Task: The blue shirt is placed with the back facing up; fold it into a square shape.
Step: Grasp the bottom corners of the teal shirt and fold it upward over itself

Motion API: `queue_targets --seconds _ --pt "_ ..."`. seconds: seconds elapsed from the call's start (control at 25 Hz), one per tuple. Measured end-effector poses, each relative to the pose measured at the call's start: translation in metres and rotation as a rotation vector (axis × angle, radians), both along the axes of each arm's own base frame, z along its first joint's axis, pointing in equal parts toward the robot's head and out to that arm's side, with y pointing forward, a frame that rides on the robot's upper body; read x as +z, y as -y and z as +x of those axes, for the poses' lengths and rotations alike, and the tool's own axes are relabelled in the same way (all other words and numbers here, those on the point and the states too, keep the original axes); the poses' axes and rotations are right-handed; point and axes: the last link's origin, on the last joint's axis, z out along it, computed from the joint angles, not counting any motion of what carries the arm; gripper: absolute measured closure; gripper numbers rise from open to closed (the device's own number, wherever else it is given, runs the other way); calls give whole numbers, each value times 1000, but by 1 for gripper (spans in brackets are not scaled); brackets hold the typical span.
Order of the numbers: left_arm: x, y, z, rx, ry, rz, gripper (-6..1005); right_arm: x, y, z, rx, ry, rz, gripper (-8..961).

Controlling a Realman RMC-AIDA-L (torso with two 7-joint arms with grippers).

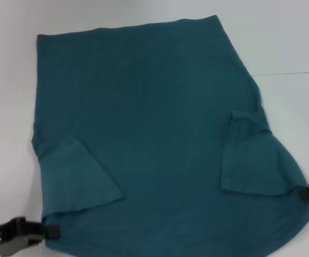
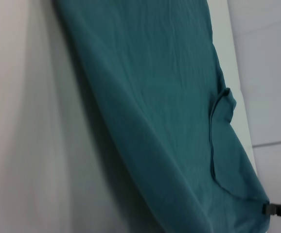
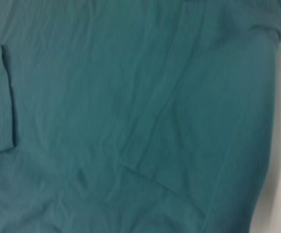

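**Both end effectors at near shirt corners, sleeves folded in**

Left end effector sits at the near-left corner of the large dark teal-blue short-sleeved T-shirt of soft cloth; black tip touches the cloth edge. Right end effector sits at the near-right corner, likewise touching the edge. Each appears clamped on its corner, judging from the taut hem between them, and both jaws are nearly shut, most likely stopped by the cloth.

Shirt lies spread on the white desk, plain back up, far hem straight, both sleeves turned inward onto the body.

Risks (judgement):
- If one corner slips on lifting, the near edge would sag and the fold land skewed.
- Uneven travel of the two arms would drag the cloth sideways and spoil the square.
- Folded-in sleeves could flop open if the near edge is raised quickly.

View notes:
- Head view alone shows both corners and both sleeves together.
- Left wrist view shows the shirt's left edge draping with a shadow on the desk, plus the right end effector far off.
- Right wrist view shows only cloth creases, no fingers.
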Motion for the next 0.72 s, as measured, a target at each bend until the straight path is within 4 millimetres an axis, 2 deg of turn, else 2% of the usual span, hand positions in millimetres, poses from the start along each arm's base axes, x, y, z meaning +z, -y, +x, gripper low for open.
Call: queue_targets --seconds 0.24,0.52,0.72 --pt "8 22 -8 0 -7 -36 968 0 25 9 -38 -25 -60 922" --pt "8 32 -14 12 -35 -80 968 -10 57 20 -90 -82 -129 922" --pt "7 35 -13 9 -31 -98 968 -9 63 22 -95 -100 -125 922"
